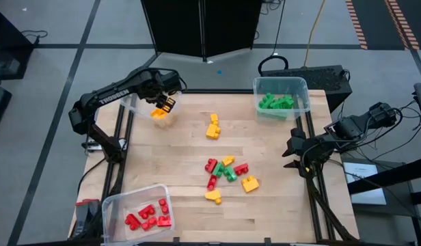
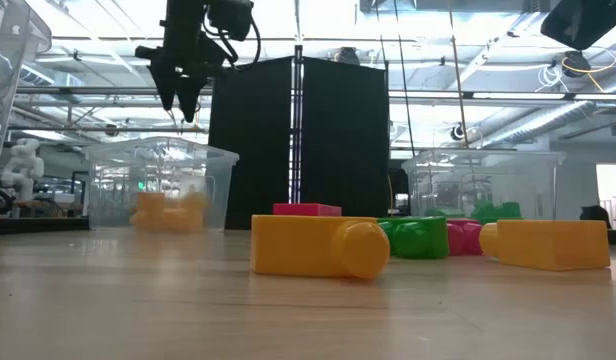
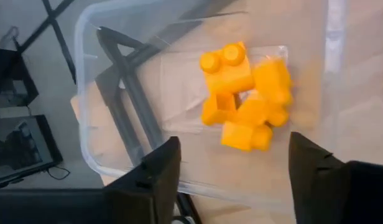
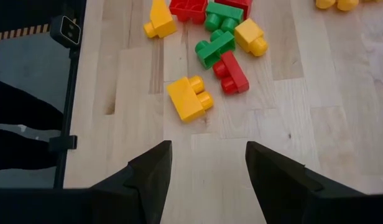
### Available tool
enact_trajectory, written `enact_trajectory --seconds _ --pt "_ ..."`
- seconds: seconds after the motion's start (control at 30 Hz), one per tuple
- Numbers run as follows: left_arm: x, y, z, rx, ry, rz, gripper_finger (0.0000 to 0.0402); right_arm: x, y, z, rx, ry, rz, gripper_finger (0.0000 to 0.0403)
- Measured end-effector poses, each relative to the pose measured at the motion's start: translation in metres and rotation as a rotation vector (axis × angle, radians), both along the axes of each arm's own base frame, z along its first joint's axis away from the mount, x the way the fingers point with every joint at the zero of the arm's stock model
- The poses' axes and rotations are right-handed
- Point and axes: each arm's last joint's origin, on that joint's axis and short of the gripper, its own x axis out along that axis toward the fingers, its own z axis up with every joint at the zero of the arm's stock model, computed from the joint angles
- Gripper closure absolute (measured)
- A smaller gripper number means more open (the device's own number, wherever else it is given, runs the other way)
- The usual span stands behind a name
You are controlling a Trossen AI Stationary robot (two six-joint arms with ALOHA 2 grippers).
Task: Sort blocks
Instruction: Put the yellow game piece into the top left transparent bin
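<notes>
A: Your left gripper (image 1: 167, 104) hung over the far-left bin (image 3: 92, 93), fingers spread and empty; the yellow blocks (image 3: 244, 102) lay inside it.

B: And the right gripper (image 1: 291, 152)?

A: Parked at the right edge, spread, empty. The mixed pile (image 1: 227, 174) sat mid-table. The risk, I judged: reds and greens touched there, so a wide grab could have lifted two colours together.

Wood table (image 1: 279, 205), 3 clear bins: far-left corner (image 1: 139, 109), far-right (image 1: 301, 87), near-left (image 1: 118, 203). Black cabinet (image 1: 200, 27) behind, black case beside far-right bin.
</notes>
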Motion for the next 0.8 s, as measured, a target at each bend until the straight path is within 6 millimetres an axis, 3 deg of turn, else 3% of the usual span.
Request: enact_trajectory --seconds 0.27,0.8 --pt "0.010 -0.006 -0.002 -0.186 -0.182 0.008 0.0197 0.000 0.000 0.000 0.000 0.000 0.000 0.0202" --pt "0.044 -0.033 0.001 -0.187 -0.403 -0.085 0.0196 0.000 0.000 0.000 0.003 0.001 -0.007 0.0202"
